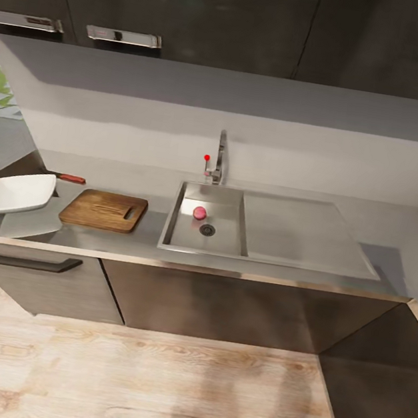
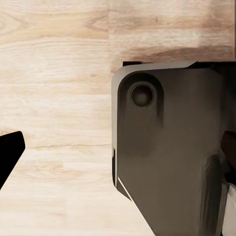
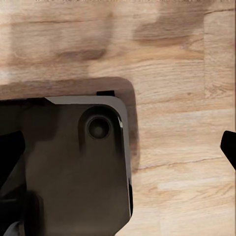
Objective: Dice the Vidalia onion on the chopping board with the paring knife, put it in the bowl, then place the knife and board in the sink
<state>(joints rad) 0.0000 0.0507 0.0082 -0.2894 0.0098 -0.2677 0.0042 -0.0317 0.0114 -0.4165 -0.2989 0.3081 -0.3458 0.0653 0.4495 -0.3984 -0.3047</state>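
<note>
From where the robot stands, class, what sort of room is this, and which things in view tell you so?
A kitchen, most likely: a steel sink with a faucet set into a long grey countertop, and a chopping board beside a white bowl.

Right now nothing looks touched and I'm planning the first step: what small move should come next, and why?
Probably roll closer to the counter, facing the sink. The onion lies in the basin near the drain, beyond a stretch of wooden floor, and both wrist views look down at floor and the robot's base, so the arms seem too far back to reach.
</note>
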